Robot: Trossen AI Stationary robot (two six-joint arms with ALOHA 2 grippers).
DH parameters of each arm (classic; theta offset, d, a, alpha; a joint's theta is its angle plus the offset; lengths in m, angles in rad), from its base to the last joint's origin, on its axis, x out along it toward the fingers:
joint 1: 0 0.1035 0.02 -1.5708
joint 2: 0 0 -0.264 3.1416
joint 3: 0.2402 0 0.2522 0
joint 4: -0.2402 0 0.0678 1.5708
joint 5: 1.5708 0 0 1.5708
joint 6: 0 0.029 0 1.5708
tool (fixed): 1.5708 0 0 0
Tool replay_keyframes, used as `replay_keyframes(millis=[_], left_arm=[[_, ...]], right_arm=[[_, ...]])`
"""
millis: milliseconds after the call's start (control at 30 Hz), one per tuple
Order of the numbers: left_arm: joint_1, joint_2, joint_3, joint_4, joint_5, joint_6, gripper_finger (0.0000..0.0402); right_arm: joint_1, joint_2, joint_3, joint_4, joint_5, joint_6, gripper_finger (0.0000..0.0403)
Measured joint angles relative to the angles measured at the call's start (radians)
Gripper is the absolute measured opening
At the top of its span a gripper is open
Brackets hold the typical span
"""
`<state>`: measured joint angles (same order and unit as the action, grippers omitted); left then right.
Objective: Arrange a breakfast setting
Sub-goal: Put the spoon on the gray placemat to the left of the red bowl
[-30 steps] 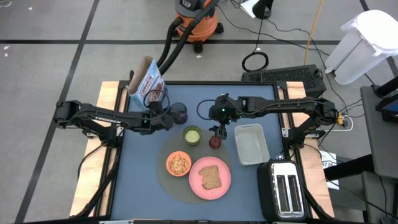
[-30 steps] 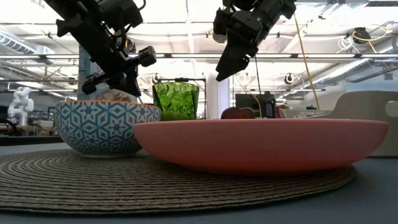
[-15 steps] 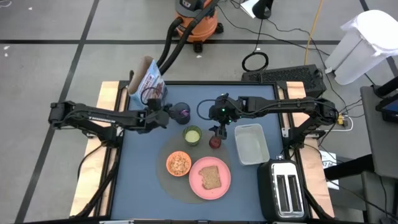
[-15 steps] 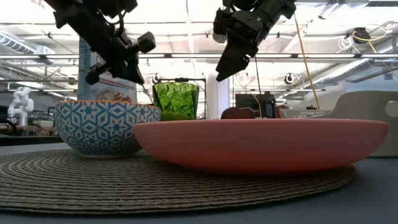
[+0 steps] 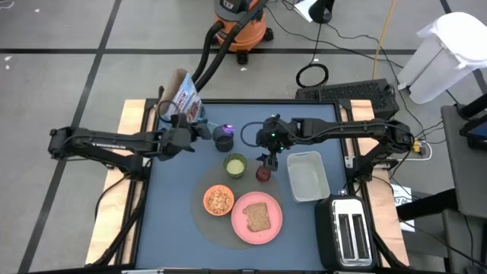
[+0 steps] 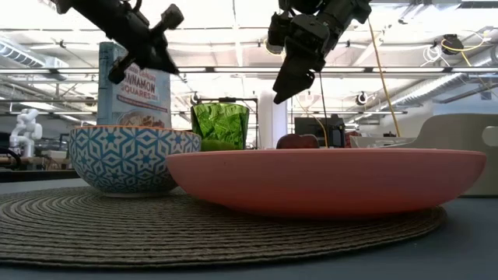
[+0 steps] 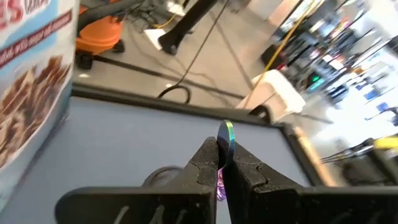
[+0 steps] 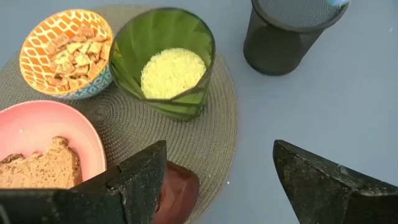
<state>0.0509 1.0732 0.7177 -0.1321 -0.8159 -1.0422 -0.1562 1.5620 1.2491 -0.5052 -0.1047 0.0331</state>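
Observation:
On the round grey mat (image 5: 199, 221) stand the small orange bowl (image 5: 218, 200), the pink plate (image 5: 266, 228) with the toast slice (image 5: 258, 217), and the green cup (image 5: 235, 164). The dark red fruit (image 5: 263, 174) lies at the mat's far right rim. Just behind the mat is the black mesh cup (image 5: 222, 139), and the cereal box (image 5: 181, 99) is upright at the far left. My left gripper (image 5: 205, 131) is left of the mesh cup, raised, shut on the purple spoon (image 5: 227, 127). My right gripper (image 5: 266, 160) hangs open above the fruit (image 8: 177, 190). My left gripper pinches the thin purple spoon between its two fingers, and one end of the spoon (image 7: 226, 134) sticks out past the fingertips. The fingers come nearly level from the table's left. The spoon's free end shows over the mesh cup; whether it is clear of the mesh cup I cannot tell.
A clear rectangular tub (image 5: 307, 175) lies right of the fruit, and a black toaster (image 5: 349, 228) stands at the near right corner. Beyond the far edge are an orange vacuum (image 5: 242, 19) and cables. Bare blue table lies to the mat's left.
My left gripper has risen, still shut, taking the purple spoon up from inside the mesh cup. In the low view it has cleared the cereal box's front. My right gripper has kept still.

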Motion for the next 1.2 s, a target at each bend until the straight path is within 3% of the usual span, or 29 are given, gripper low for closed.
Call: replay_keyframes(millis=[200,300,400,600,767,967,1200], left_arm=[[0.0,-0.05,0.0,0.134,-0.008,0.113,0.001],[0.0,-0.054,0.0,0.254,-0.008,0.215,0.001],[-0.002,-0.054,0.0,0.401,-0.008,0.333,0.001],[-0.032,-0.054,0.0,0.659,-0.008,0.561,0.001],[-0.073,-0.043,0.0,0.756,-0.007,0.648,0.001],[-0.113,0.027,0.0,0.881,0.008,0.705,0.001],[-0.119,0.161,0.0,1.15,0.136,0.77,0.001]], right_arm=[[0.001,0.0,0.0,-0.003,-0.001,0.015,0.0288],[0.001,0.0,-0.02,0.074,-0.001,0.039,0.0288],[0.001,0.0,-0.083,0.26,-0.001,0.094,0.0288],[-0.001,0.0,-0.263,0.816,-0.004,0.256,0.0288],[-0.013,-0.001,-0.337,1.2,-0.004,0.3,0.0288],[-0.029,-0.001,-0.348,1.386,0.002,0.298,0.0288],[-0.033,-0.001,-0.348,1.456,0.004,0.297,0.0288]])
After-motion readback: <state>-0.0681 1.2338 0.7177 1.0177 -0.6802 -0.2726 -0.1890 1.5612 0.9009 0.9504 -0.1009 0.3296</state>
